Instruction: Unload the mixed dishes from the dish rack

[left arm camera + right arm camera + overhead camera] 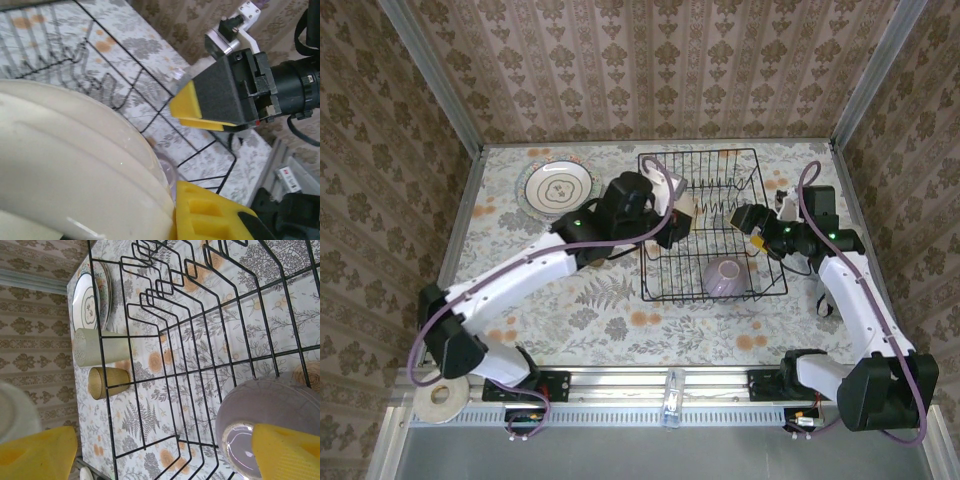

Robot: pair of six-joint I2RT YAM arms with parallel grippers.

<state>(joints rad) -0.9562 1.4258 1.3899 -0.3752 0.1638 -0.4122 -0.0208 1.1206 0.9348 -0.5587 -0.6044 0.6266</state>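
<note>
A: Your left claw [665, 215] is closed on the cream bowl [75, 160], over the far-left part of the dish rack [672, 275]. From your left wrist, the bowl presses right up against a yellow finger [200, 215].

B: You cannot tell whether the bowl is clear of the wires. Your right claw [165, 440] stands wide open over the rack's right side.

A: The lilac bowl [722, 275] lies in the rack's near-right part with its foot ring showing. From your right wrist, one yellow finger overlaps it.

B: On the worktop [620, 320], the patterned plate [554, 187] sits far left of the rack. Through the wires from your right wrist you see the pale-green cup [97, 346] and the amber-brown cup [107, 381], side by side just outside the rack
</note>
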